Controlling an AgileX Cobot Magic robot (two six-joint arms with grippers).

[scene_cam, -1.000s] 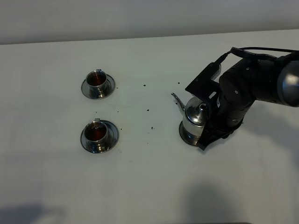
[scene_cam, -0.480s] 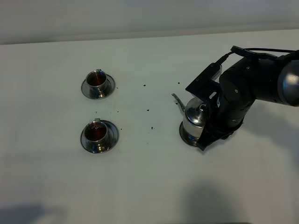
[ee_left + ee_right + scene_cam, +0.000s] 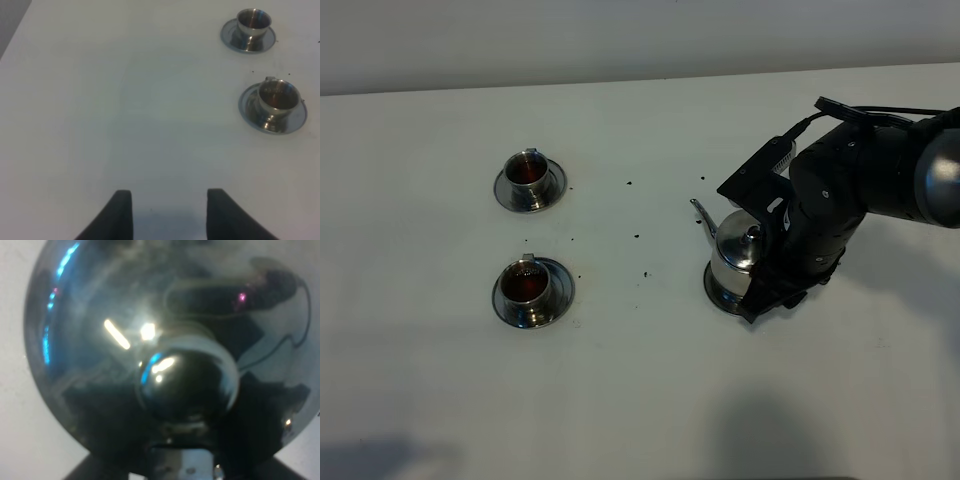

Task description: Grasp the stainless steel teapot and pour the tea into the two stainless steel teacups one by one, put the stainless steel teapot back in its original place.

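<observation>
Upright, the teapot stands against the right jaws.

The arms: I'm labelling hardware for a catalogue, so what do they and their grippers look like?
The right arm is matte black with bulky rounded joints, a flat angular black plate near the wrist and a thin black cable looping over it. The left gripper shows two dark, smooth, tapered fingers. No markings are visible.

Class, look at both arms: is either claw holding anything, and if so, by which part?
The left claw is open and empty. The right arm is at the teapot's handle side, but its claw is hidden, so a hold cannot be confirmed.
</observation>
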